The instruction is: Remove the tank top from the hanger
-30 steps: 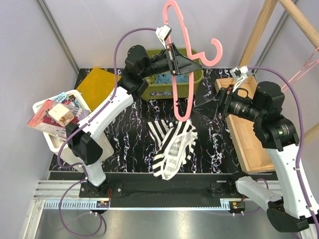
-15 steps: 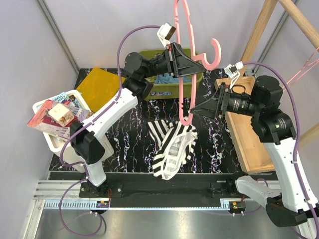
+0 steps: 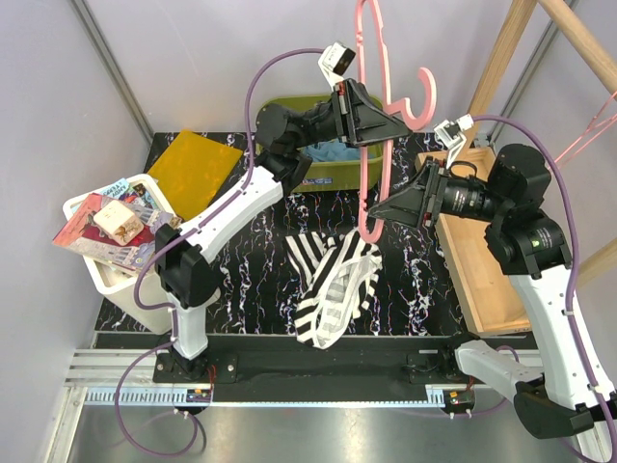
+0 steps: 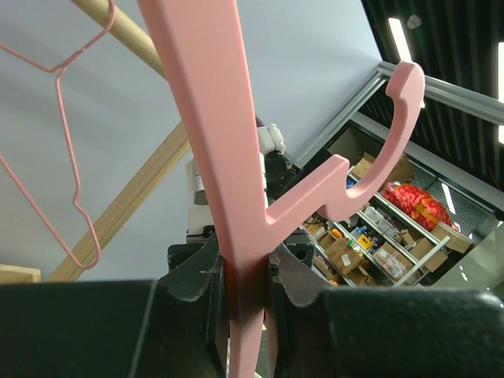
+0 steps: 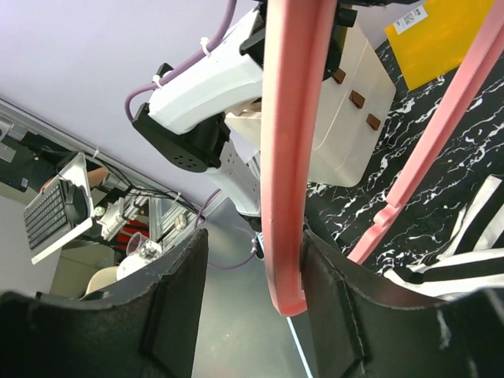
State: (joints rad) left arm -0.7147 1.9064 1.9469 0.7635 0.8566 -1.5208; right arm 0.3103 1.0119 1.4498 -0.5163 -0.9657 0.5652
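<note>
The pink plastic hanger [image 3: 388, 92] is held upright above the table, its hook [image 4: 394, 134] pointing right. My left gripper [image 3: 374, 118] is shut on the hanger's neck [image 4: 246, 268], just below the hook. My right gripper [image 3: 378, 207] stands open around the hanger's lower end [image 5: 285, 197]. That pink bar rests against one finger [image 5: 335, 291], with a gap to the other. The black-and-white striped tank top [image 3: 333, 280] lies crumpled on the marbled table, just below the hanger's tip. A corner of it shows in the right wrist view [image 5: 472, 260].
An olive bin [image 3: 318, 176] stands behind the left gripper and a yellow sheet [image 3: 193, 169] lies at back left. A white bin [image 3: 120, 280] of packages is on the left. A wooden tray [image 3: 472, 265] lies under the right arm. A pink wire hanger [image 4: 67, 150] hangs off wooden beams [image 3: 501, 58] on the right.
The left arm has carried the hanger up and to the right. The right gripper has stayed close to the hanger's lower end and its jaws have narrowed around it.
</note>
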